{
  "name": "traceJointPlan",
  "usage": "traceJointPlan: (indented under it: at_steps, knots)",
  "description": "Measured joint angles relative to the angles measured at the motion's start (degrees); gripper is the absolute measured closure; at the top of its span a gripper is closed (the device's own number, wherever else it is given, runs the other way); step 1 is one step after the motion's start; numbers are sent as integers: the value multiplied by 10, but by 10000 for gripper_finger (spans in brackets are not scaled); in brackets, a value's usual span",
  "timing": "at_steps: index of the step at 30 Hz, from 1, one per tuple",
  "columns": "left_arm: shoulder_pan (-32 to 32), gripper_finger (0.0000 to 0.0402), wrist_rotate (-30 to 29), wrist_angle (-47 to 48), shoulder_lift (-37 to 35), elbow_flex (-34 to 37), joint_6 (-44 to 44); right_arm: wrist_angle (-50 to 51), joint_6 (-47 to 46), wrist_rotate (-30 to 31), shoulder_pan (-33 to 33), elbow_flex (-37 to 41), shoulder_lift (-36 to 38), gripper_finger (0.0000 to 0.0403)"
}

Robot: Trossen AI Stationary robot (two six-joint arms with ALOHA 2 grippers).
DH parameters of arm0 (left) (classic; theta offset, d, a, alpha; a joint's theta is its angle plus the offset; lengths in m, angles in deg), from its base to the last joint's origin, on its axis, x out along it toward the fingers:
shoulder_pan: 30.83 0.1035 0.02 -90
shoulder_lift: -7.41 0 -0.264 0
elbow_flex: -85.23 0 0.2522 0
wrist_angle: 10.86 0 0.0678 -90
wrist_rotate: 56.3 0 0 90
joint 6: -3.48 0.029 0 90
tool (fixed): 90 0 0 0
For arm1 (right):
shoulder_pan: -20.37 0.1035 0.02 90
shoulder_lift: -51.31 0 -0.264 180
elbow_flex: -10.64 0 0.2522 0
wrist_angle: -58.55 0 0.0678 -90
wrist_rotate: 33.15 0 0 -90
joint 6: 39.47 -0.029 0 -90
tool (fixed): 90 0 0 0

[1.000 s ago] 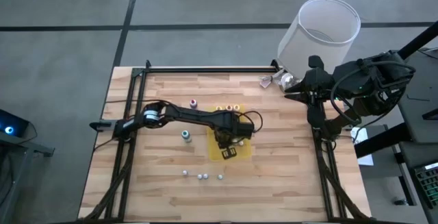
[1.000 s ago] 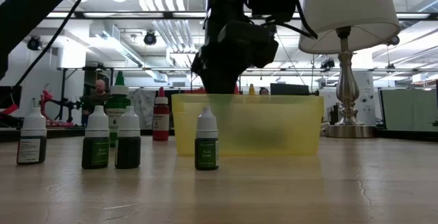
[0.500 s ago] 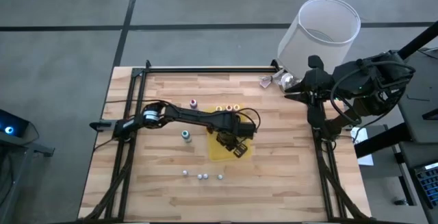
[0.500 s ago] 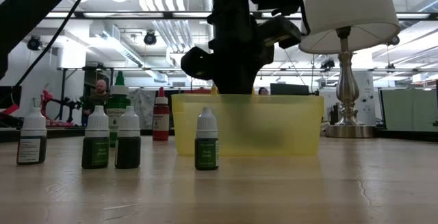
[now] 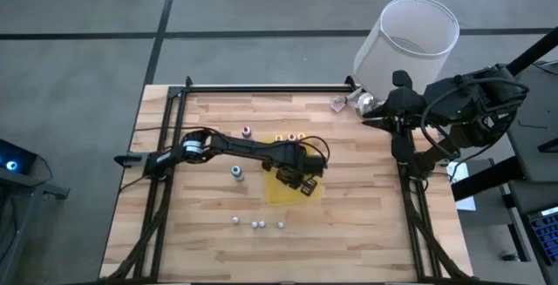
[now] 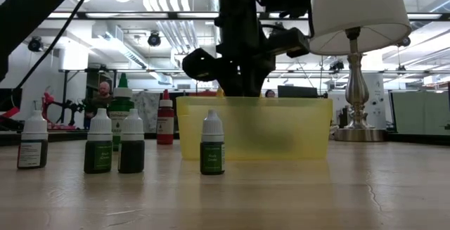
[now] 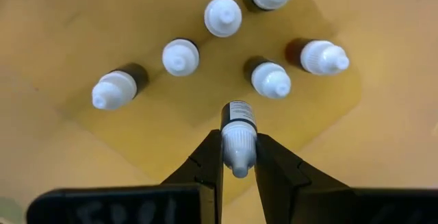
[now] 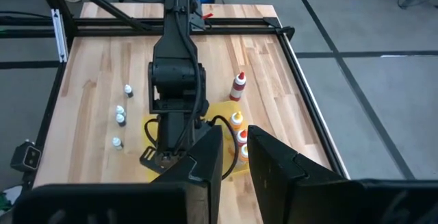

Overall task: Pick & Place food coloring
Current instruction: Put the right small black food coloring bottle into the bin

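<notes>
The left tool (image 7: 238, 157) is closed on one small food coloring bottle (image 7: 237, 135), pinching it between both fingers (image 7: 209, 161) at the neck and white cap. In the left wrist view the bottle's long axis runs in line with the fingers. Its white nozzle tip points back toward the camera. Its dark body points away, toward the surface below.

Past the held bottle, six more bottles (image 7: 222, 16) stand upright, seen from their caps. They are spread in a loose cluster, apart from each other and from the tool. They appear to stand inside the yellow tray (image 5: 285, 193), though the wrist view does not show its walls clearly.

From overhead, the left tool (image 5: 301, 183) sits over that tray near the middle of the worktop (image 5: 366, 198), and the arm covers most of the tray's inside. In the low view the dark tool (image 6: 242, 54) hangs just above the tray's rim (image 6: 253, 100). The held bottle is hidden there behind the arm and the cloudy yellow wall.

Other bottles stand on the worktop outside the tray. Four (image 6: 213, 144) are toward the front and two (image 5: 289, 137) are to the left of it.

The right tool (image 8: 233, 157) waits at the worktop's far right corner beside a lamp (image 5: 406, 41). Its fingers stand a narrow gap apart, holding nothing.
</notes>
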Motion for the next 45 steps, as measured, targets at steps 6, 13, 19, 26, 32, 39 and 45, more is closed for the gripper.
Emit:
traceJointPlan:
  at_steps: [6,13,19,26,32,39,45]
  knots:
    - [7,362,2,-8,1,17,-1,0,7,0,0,0,0,344]
    - [16,362,3,-18,1,36,10,0,20,0,0,0,0,344]
    - [23,362,10,-32,1,37,14,0,26,0,0,0,0,344]
    - [23,362,24,-40,1,37,14,0,30,0,0,0,0,344]
    - [23,362,24,-38,1,37,14,0,30,0,0,0,0,344]
    - [23,362,25,-41,6,38,26,0,30,0,0,0,0,344]
    - [23,362,25,-49,6,39,26,0,29,0,0,0,0,344]
